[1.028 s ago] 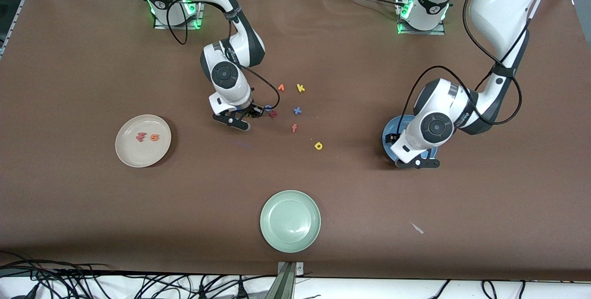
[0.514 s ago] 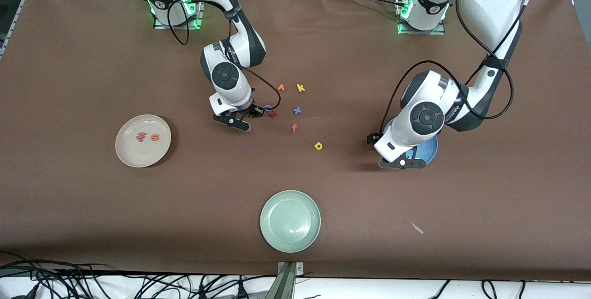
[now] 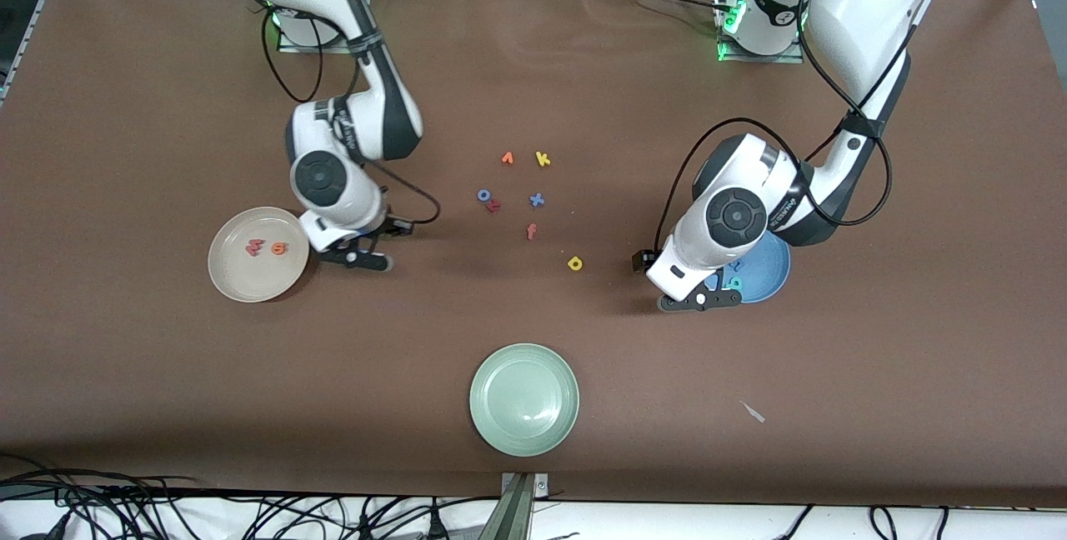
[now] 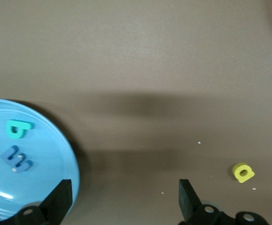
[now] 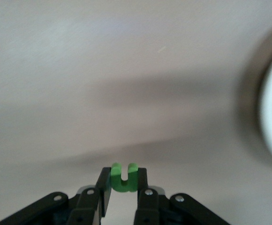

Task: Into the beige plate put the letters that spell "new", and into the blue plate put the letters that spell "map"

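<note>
Two Franka arms sort foam letters on a brown desk (image 3: 150, 407). The right pincer (image 5: 124, 187) is clenched on the green "n" (image 5: 123, 177), which sits upright between its fingertips with its two legs pointing away from the wrist; it hangs over bare desk just beside the beige plate (image 3: 233, 277), whose rim lies toward the right arm's end of the desk from the pincer. That short gap is what the coming move turns on: the letter appears to need carrying over the rim before it can be let go, and the right arm is plainly the nearer one. The pinkish-red "w" (image 3: 254, 247) and orange "e" (image 3: 279, 249) already lie in that plate. The right arm reaches down from its base with the wrist bent low, the pincer (image 3: 354, 257) close above the desk. At the other end, the left pincer (image 3: 698, 300) stands released and empty, jaws wide, over the desk at the edge of the blue plate (image 3: 771, 282); the teal "p" (image 4: 18, 129) and light blue "m" (image 4: 16, 159) rest inside that plate. The yellow "a" (image 3: 575, 263) lies on the desk well apart from the left pincer, toward the middle, and the left arm looks the nearer to it. The left arm folds at the elbow, its wrist tipped down. A pale green plate (image 3: 524, 399) holds nothing.
</note>
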Available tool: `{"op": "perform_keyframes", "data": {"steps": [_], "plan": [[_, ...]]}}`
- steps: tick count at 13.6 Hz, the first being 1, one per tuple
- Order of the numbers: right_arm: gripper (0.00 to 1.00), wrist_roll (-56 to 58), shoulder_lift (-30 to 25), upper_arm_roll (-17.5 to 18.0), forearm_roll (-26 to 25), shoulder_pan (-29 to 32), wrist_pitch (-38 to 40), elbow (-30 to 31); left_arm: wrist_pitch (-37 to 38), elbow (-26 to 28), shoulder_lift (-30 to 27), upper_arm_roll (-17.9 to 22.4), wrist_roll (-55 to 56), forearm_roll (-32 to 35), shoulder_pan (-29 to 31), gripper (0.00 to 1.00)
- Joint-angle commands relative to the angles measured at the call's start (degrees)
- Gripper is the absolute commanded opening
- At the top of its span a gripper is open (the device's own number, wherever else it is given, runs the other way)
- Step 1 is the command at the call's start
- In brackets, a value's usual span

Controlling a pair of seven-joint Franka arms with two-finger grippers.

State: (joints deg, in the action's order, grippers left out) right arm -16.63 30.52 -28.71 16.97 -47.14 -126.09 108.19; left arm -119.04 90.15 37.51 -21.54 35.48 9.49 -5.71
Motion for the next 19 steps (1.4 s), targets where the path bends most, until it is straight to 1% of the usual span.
{"op": "perform_keyframes", "data": {"steps": [1, 2, 4, 5, 6, 7, 8, 9, 11, 12, 15, 17, 19], "plan": [[0.01, 9.9, 0.1, -0.5, -2.3, 5.7, 0.9, -0.3, 0.6, -4.7, 3.3, 0.4, 2.6, -3.3, -2.5, 1.00], [0.01, 12.0, 0.2, -0.5, -3.6, 8.0, 0.8, -0.3, 0.6, -6.0, 4.0, 0.4, 4.1, -3.3, -3.2, 1.00], [0.01, 15.3, 0.5, -0.5, -4.3, 10.7, 0.8, -0.4, 0.6, -6.8, 4.7, 0.4, 5.3, -3.4, -3.3, 1.00], [0.01, 17.5, 1.5, -0.6, -5.8, 12.2, 0.8, -1.7, 0.5, -7.0, 5.1, 0.4, 6.3, -3.4, -4.2, 1.00], [0.01, 18.6, 2.4, -0.4, -6.2, 14.4, 0.8, -3.0, 0.0, -7.6, 5.6, 0.4, 7.9, -3.4, -5.1, 1.00], [0.06, 19.3, 3.2, -0.5, -6.3, 15.2, 0.8, -3.2, -0.2, -8.4, 6.3, 0.4, 8.7, -3.3, -5.4, 1.00], [0.49, 19.2, 3.6, -0.4, -5.9, 15.5, 0.8, -3.2, -0.2, -8.4, 6.4, 0.4, 8.6, -3.3, -5.4, 1.00], [0.99, 18.7, 3.6, -0.4, -5.8, 15.6, 0.8, -3.2, -0.2, -8.4, 6.4, 0.4, 8.6, -3.2, -5.4, 1.00], [1.00, 18.8, 3.0, -0.5, -5.3, 15.2, 1.5, -3.8, -0.5, -8.4, 7.0, 0.4, 8.7, -3.2, -5.4, 1.00], [1.00, 18.8, 2.9, -0.5, -5.2, 15.2, 4.2, -4.9, -1.5, -8.4, 7.4, 0.4, 8.7, -3.3, -5.4, 1.00], [1.00, 18.6, 2.9, -0.5, -5.2, 15.1, 16.3, -12.4, -4.6, -8.4, 8.2, 0.5, 16.1, -3.3, -7.5, 0.99], [1.00, 18.1, 2.8, -0.3, -5.1, 14.7, 24.0, -16.7, -6.3, -8.4, 8.9, 0.6, 18.3, -3.2, -8.7, 0.99], [1.00, 18.0, 1.5, -0.1, -5.2, 13.9, 27.9, -17.8, -8.2, -8.4, 9.8, 0.7, 20.3, -3.1, -9.6, 0.99]]}}
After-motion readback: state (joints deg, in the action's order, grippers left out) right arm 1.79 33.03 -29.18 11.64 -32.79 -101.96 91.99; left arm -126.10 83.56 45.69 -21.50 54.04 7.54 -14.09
